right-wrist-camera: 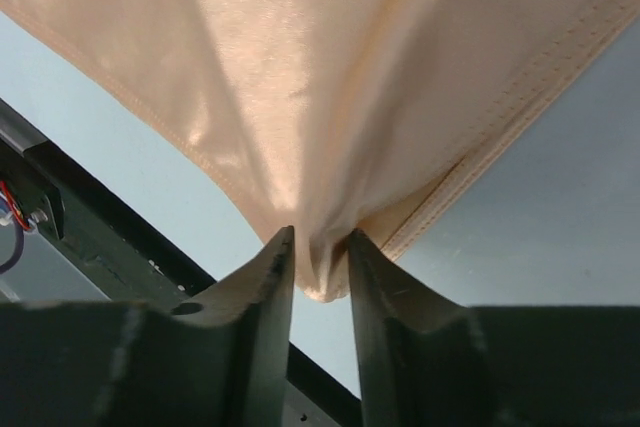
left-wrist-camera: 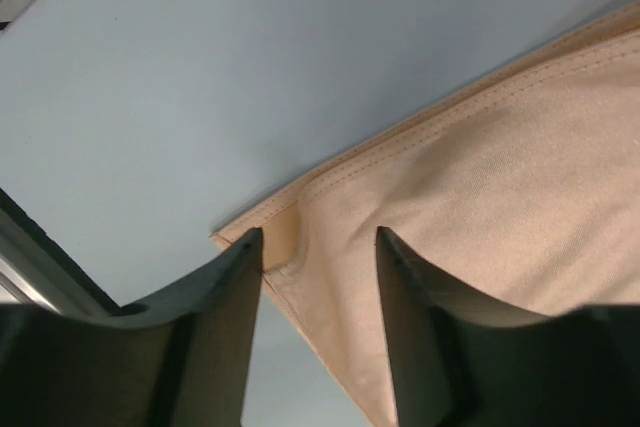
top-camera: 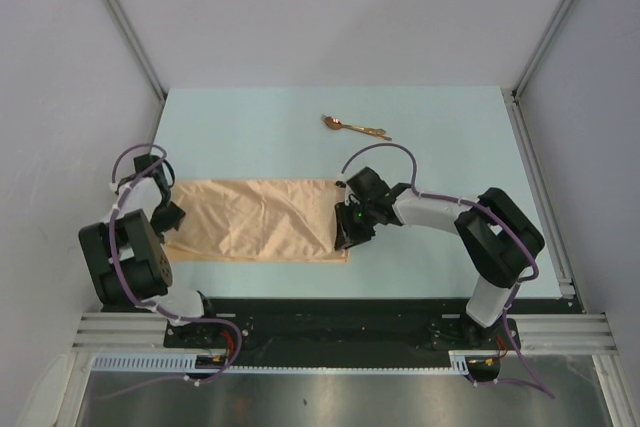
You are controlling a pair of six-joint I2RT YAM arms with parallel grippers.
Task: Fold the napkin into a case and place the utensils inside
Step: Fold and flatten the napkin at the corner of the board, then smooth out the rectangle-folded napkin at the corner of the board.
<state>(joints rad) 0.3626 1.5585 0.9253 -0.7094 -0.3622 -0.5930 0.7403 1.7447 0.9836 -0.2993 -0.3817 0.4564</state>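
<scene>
So the napkin (top-camera: 255, 219) is lying on the pale blue counter (top-camera: 250, 127) as a long peach strip, running left to right across the near half. It's wrinkled through the middle. Each arm is at one of its short ends.

The left pincer (top-camera: 170, 209) is at the left end of the cloth. In the left wrist view its jaws stand well apart with a hemmed corner of the napkin sitting between them. The fabric is bunched up a bit against one jaw, but nothing is clamped, so it isn't holding anything.

The right pincer (top-camera: 347, 234) is at the near right corner. In the right wrist view the jaws are nearly together with a fold of the cloth lying loose between them. The fabric fans out from that fold in smooth creases, and a stitched edge runs off to one side. Looks like that corner is raised off the counter, though how far I can't tell.

The utensils (top-camera: 355, 127) are toward the far side of the counter, well apart from the napkin and from both arms. They're thin copper-gold pieces lying together at a slight angle, with a spoon bowl at the left end. They're too small to count for sure.
</scene>
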